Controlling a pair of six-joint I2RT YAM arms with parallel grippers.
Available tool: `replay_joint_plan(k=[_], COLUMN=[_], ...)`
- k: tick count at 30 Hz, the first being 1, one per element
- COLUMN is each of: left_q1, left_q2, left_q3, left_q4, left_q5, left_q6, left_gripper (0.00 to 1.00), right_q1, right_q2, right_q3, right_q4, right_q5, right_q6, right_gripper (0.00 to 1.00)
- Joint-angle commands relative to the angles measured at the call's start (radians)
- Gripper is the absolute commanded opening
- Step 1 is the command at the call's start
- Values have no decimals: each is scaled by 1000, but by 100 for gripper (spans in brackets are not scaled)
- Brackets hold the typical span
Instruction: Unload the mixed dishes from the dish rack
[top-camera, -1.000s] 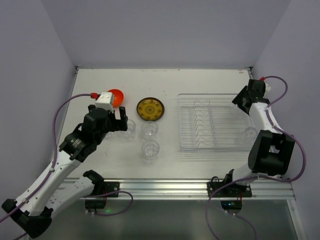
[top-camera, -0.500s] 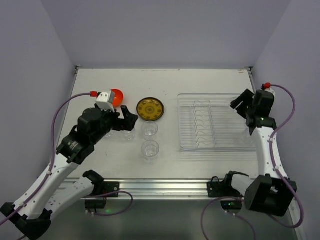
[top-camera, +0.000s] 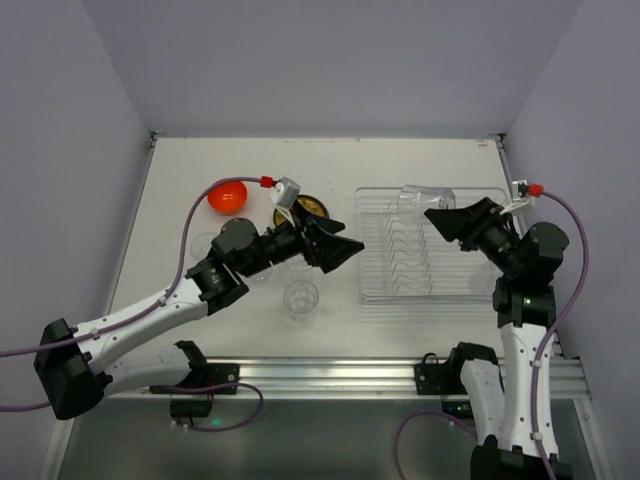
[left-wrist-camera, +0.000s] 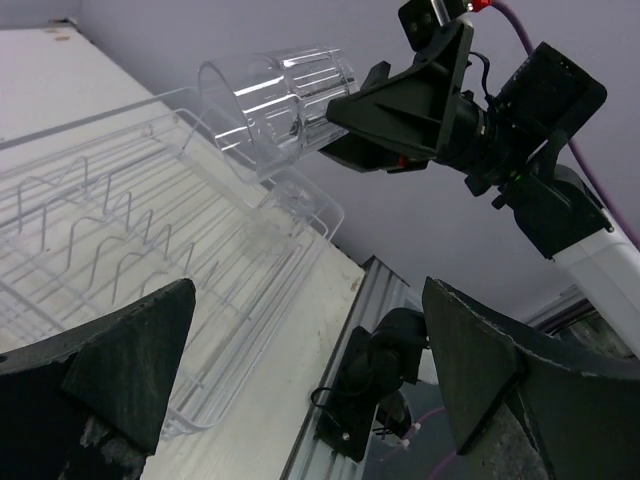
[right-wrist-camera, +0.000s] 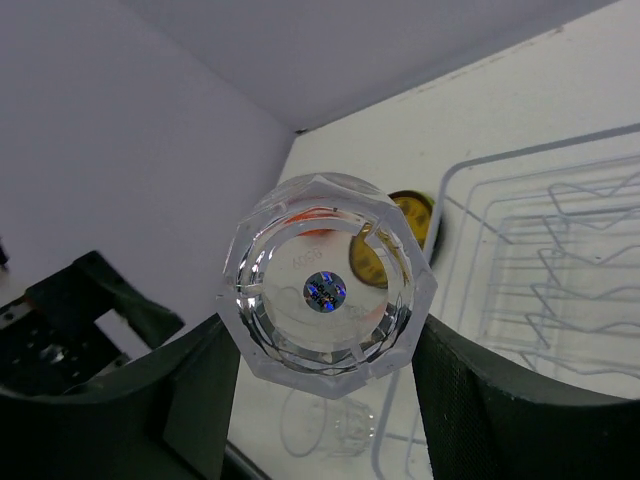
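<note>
My right gripper is shut on a clear cup, held on its side in the air above the dish rack. In the right wrist view the cup's base sits between both fingers. The left wrist view shows the same cup over the rack's far rim. My left gripper is open and empty, raised at the rack's left edge and facing the cup. An orange-red bowl, a yellow-brown plate and a clear cup stand on the table left of the rack.
The rack's white wire dividers hold no dishes that I can see. Another clear cup stands on the table behind my left arm. Walls close in the table at the back and on both sides.
My right gripper took a cup from the rack's right end, lifted it and carried it left over the rack. My left arm swung right from the cups on the table towards the rack.
</note>
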Motion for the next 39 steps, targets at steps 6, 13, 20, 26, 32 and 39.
replay_joint_plan(k=[6,13,20,26,32,39], left_q1=[-77,-149,-232,-258,-258,-256], left_q2=[110,203,265,262,136,-14], left_q3=[59,88,114,99,93,388], left_q4=[375,557,657,670,384,-931], left_q5=[7,56,46,-10,-193,-793], left_q6=[14,-32,-32,-27,103,91], left_gripper=[100,99,58,0,0,0], right_q1=[-1,-1,-3,-1,-1,-1], right_q2=[-109,-156,-179,-192,-203,-204], right_q3=[9,-4,-28,-62,-4,22], right_q4=[245,324,432,471,13,-267], right_q5=[-350,-435,-499,-506,-288,148], right_q6=[201,287,369,397,73,-172], right_gripper=[0,0,0,3,99,99])
